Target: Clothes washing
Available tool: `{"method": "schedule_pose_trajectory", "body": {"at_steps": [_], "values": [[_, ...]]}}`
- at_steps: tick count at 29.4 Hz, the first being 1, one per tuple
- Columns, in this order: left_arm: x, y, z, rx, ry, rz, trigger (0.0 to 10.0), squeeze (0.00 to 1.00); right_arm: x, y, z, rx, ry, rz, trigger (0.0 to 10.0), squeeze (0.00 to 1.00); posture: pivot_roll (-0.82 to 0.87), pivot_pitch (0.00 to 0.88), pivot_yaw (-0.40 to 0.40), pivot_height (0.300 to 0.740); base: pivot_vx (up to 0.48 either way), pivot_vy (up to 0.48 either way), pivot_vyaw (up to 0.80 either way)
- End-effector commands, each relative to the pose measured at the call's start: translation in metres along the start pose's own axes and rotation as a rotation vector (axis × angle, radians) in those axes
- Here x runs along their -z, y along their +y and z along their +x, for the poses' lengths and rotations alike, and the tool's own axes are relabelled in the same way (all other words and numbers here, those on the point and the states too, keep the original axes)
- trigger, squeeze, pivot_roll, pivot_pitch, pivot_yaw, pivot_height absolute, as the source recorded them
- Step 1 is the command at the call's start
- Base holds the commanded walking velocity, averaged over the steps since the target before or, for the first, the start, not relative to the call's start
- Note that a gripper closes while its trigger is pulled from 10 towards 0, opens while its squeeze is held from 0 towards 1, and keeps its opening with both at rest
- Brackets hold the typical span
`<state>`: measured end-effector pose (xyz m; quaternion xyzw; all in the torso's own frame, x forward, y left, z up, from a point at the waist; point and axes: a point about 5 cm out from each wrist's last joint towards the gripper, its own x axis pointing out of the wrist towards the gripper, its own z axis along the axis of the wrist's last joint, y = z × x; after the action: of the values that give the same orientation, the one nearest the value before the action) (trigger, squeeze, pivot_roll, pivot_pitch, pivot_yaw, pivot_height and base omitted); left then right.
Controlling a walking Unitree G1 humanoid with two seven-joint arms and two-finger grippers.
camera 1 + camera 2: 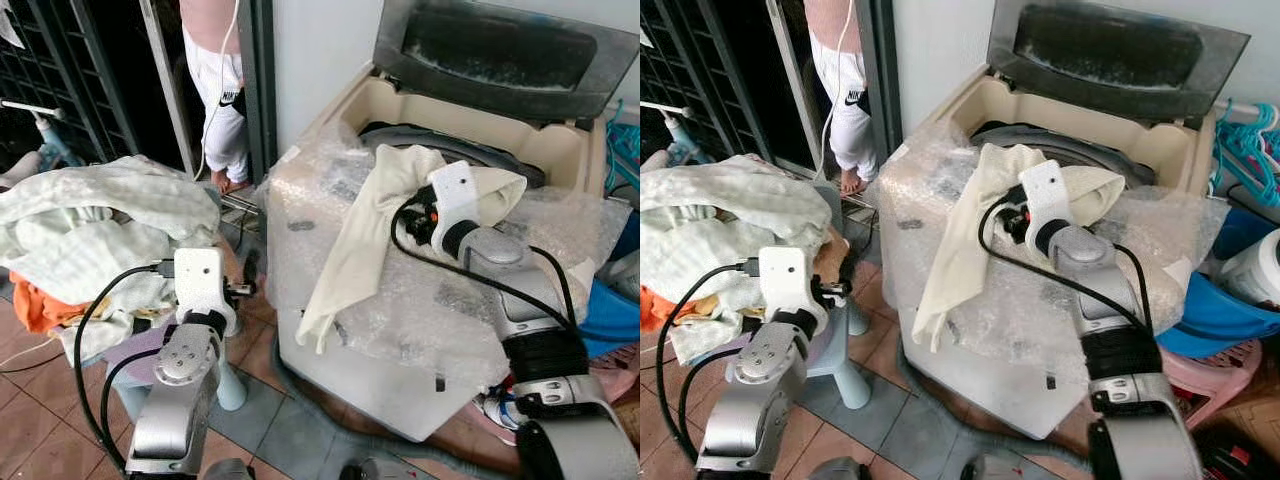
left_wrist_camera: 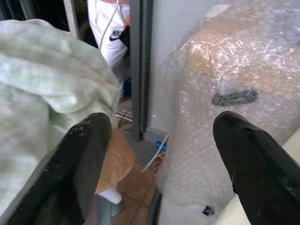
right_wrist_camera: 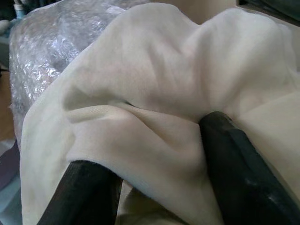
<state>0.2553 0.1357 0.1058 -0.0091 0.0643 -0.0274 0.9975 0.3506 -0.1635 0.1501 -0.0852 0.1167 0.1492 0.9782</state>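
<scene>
Cloth (image 1: 365, 225) — cream, draped over the bubble-wrapped washing machine's (image 1: 330, 215) near rim — sits bunched between my right gripper's (image 3: 154, 173) fingers, open around it, while my left gripper (image 2: 164, 154) hangs released near the laundry pile (image 1: 90, 225).

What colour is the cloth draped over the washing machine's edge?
Cream, plain, no pattern; the cloth shows best in the right wrist view.

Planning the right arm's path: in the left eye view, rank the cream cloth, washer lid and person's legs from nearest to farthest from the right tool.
1. Cream cloth, at the right tool.
2. Washer lid, raised behind.
3. Person's legs, far left by the doorway.
</scene>
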Motion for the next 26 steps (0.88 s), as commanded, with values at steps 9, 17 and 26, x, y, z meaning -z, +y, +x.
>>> {"method": "schedule_pose_trajectory", "body": {"at_steps": [9, 17, 26], "values": [[-0.002, 0.000, -0.001, 0.017, -0.008, -0.016, 10.0, 0.00, 0.005, -0.019, 0.001, 0.160, 0.029, 0.085, 0.0, 0.00, -0.05, 0.000, -0.024, 0.740, 0.000, 0.000, 0.00], [-0.001, 0.003, -0.003, 0.005, -0.004, -0.012, 10.0, 0.00, -0.005, -0.026, 0.004, 0.187, -0.004, 0.089, 0.0, 0.00, -0.04, 0.000, -0.027, 0.740, 0.000, 0.000, 0.00], [-0.001, 0.003, -0.001, 0.006, -0.005, -0.002, 10.0, 0.00, -0.081, -0.095, -0.002, 0.452, -0.279, 0.201, 0.0, 0.00, -0.04, 0.000, -0.030, 0.740, 0.000, 0.000, 0.00]]}}
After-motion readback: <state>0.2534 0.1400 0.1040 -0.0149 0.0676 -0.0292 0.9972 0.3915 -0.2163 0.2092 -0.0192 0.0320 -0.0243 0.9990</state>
